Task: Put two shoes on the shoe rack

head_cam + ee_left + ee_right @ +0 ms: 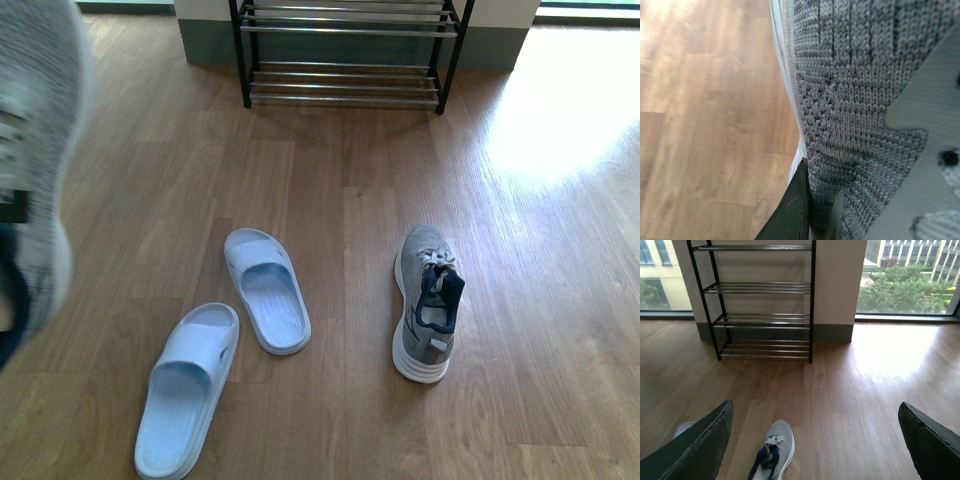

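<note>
Your left pincer point(815, 207) clamped on grey knit white-soled sneaker point(855, 100); right pincer point(816, 407) spread wide, matching sneaker point(776, 447) on floor below it.

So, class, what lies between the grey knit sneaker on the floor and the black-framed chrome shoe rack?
Only bare wooden floor separates the grey knit sneaker from the black-framed chrome shoe rack; front view shows it.

Raised sneaker point(35, 150) blurred, cut by left edge; shoe rack point(345, 98) top cropped.
</note>
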Tool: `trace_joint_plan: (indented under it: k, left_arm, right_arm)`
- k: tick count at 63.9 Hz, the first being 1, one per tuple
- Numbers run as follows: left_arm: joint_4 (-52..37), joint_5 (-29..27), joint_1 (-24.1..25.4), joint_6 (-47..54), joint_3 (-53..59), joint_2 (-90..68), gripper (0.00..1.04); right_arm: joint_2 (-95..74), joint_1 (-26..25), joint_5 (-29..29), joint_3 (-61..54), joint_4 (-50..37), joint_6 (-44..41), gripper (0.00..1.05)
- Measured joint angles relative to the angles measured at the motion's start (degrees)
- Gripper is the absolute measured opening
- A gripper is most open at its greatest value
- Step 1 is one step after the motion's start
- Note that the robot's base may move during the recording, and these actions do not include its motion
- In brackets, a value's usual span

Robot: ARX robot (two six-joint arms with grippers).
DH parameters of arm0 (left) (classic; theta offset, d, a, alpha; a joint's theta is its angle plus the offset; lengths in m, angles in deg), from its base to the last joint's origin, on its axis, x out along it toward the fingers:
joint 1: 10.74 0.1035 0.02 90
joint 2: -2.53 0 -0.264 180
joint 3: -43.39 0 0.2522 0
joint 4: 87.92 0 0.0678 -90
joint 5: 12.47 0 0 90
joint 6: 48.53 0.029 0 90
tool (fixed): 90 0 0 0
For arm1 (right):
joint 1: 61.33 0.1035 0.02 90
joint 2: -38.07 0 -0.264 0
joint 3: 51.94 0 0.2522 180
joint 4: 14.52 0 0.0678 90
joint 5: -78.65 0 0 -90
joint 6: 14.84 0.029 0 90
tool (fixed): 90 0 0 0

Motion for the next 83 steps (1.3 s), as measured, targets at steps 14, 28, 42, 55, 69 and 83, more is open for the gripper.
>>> trace_joint_plan:
  k: [14, 28, 42, 55, 69, 83]
  left_arm:
    - [9.8, -11.8, -0.7, 3.5, 9.4, 30.4, 0.06]
    - [9.5, -16.7, -3.5, 10.2, 11.0, 46.3, 0.06]
    - [9.7, -16.4, -3.5, 11.9, 11.3, 45.5, 0.06]
    - [9.7, -16.8, -3.6, 12.1, 11.3, 45.5, 0.06]
    - [9.7, -16.7, -3.6, 12.3, 11.3, 45.6, 0.06]
    - [9.7, -16.0, -3.8, 12.3, 11.3, 45.6, 0.06]
  right_arm:
    - [0.0, 0.0, 0.0, 0.0, 0.0, 0.0, 0.96]
    - [0.0, 0.0, 0.0, 0.0, 0.0, 0.0, 0.96]
    - [0.0, 0.0, 0.0, 0.0, 0.0, 0.0, 0.96]
    - [0.0, 0.0, 0.0, 0.0, 0.0, 0.0, 0.96]
    - [0.0, 0.0, 0.0, 0.0, 0.0, 0.0, 0.96]
    - [0.0, 0.0, -0.1, 0.0, 0.0, 0.0, 0.96]
